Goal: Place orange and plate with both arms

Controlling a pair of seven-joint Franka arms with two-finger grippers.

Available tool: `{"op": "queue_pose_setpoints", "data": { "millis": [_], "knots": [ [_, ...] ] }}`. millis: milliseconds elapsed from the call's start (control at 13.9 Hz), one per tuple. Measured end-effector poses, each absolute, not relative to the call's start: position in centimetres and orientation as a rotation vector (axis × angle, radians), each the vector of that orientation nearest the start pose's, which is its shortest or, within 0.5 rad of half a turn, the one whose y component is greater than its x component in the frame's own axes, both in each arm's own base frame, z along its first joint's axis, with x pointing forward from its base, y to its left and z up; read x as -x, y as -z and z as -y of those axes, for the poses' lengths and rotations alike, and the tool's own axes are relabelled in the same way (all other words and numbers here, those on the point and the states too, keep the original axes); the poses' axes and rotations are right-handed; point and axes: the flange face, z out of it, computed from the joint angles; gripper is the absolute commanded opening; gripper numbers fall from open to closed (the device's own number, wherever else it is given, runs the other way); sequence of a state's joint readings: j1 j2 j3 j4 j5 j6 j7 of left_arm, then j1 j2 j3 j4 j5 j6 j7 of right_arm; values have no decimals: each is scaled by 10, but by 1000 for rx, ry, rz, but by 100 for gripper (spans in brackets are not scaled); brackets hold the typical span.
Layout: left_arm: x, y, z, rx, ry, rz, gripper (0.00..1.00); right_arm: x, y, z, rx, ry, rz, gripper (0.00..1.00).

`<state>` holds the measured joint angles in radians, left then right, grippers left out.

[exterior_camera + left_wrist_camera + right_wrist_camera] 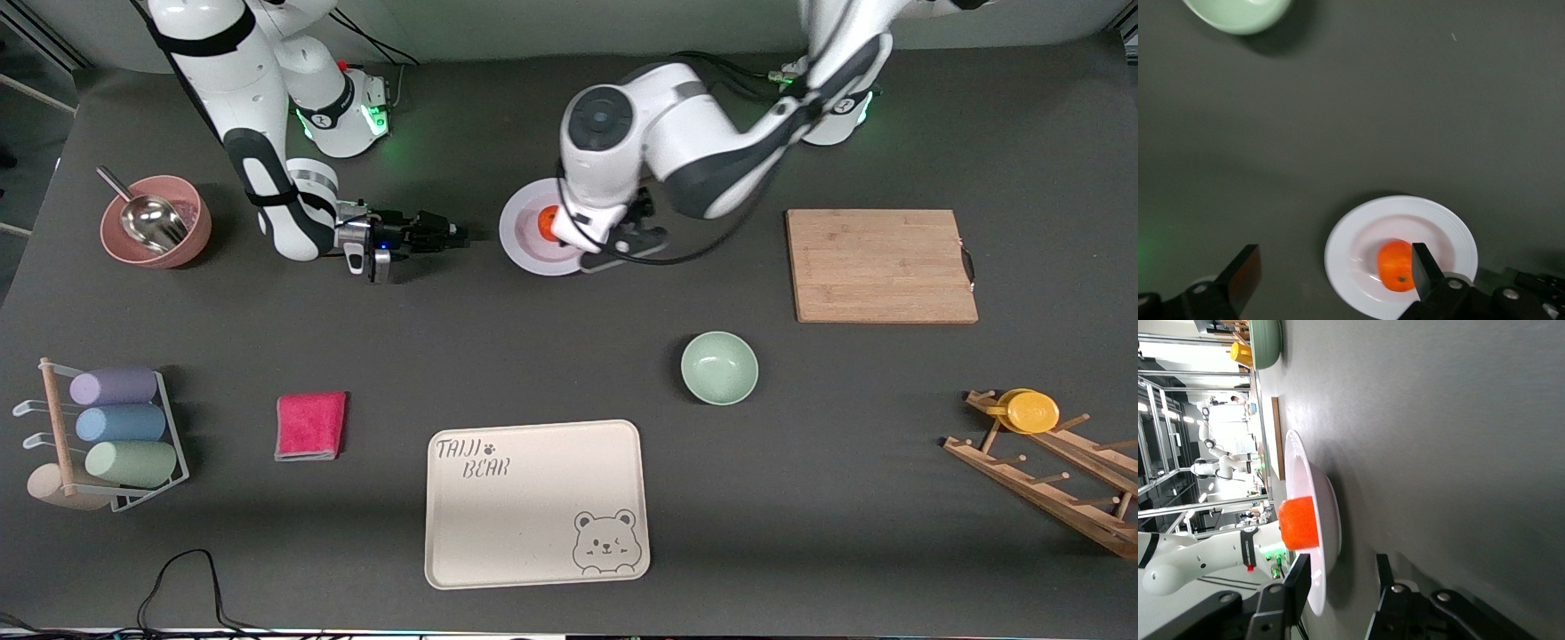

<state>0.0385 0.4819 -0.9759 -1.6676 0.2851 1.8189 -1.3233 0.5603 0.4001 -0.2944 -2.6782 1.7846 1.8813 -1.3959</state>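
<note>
The white plate (520, 238) lies on the table between the two arms' bases, with the orange (546, 218) on it. My left gripper (618, 253) hangs above the plate, open wide and empty. In the left wrist view (1335, 273) one finger (1426, 270) overlaps the edge of the orange (1393, 265), and the plate (1358, 250) lies below it. My right gripper (455, 236) is low over the table beside the plate, toward the right arm's end, open and empty. In the right wrist view (1341, 587) the plate's rim (1310, 487) and the orange (1298, 523) show just ahead of its fingers.
A pale green bowl (719, 367) and a cream bear tray (536, 502) lie nearer the camera. A wooden board (880, 265) and a rack with a yellow mug (1031, 411) are toward the left arm's end. A pink bowl with a scoop (156, 222), a red cloth (310, 425) and a cup rack (116, 427) are toward the right arm's end.
</note>
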Motion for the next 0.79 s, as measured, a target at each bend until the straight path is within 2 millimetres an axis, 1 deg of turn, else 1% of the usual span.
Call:
{"op": "queue_pose_setpoints", "data": {
  "millis": [287, 430, 645, 717, 789],
  "knots": [
    [-510, -485, 357, 3007, -266, 581, 100, -306, -95, -172, 1962, -43, -28, 46],
    [-537, -513, 311, 3007, -239, 630, 100, -306, -93, -188, 1951, -33, -37, 47],
    [-570, -539, 236, 3021, -186, 666, 100, -305, -90, -204, 1940, -37, -32, 46],
    [-578, -544, 207, 3020, -186, 649, 100, -306, -89, -206, 1939, -39, -27, 46],
    [-582, -548, 177, 3011, -206, 605, 100, -307, -89, -207, 1938, -39, -25, 44]
  ]
}}
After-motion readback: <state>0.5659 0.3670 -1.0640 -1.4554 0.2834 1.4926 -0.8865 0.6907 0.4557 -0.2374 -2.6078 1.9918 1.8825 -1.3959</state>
